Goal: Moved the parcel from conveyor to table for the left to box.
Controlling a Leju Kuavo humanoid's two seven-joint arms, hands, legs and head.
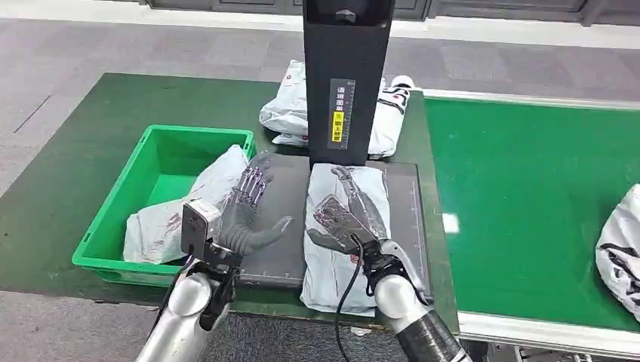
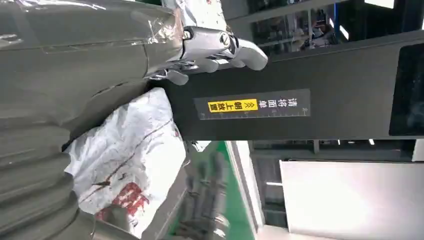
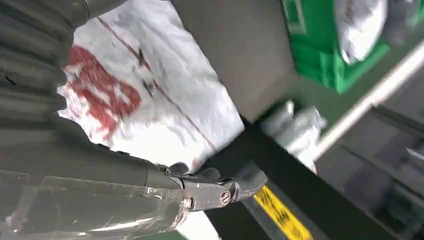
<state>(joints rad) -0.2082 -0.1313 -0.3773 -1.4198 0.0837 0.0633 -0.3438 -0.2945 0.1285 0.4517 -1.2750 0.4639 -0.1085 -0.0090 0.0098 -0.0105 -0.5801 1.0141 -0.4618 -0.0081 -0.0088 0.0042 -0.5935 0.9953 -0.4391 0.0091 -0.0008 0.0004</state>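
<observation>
Head view: parcel (image 1: 340, 249) lies on the black pad (image 1: 283, 226) at lower centre, right robot hand (image 1: 349, 215) moving above it, fingers extended, not clasping. Left robot hand (image 1: 249, 211) released, hovering left of it beside the green bin (image 1: 113, 226).

Left wrist: parcel (image 2: 130, 150) below the scanner post (image 2: 300, 110).

Right wrist: fingers (image 3: 210, 187) over parcel (image 3: 150, 100).

Risk: the slick bag may slide if the palm brushes it, towards the counter (image 1: 68, 181) edge.

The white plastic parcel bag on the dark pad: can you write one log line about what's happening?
white plastic parcel bag: flat on dark scale pad | right hand: open, moving above it | left hand: open, above pad | green plastic bin: holds a parcel
</observation>
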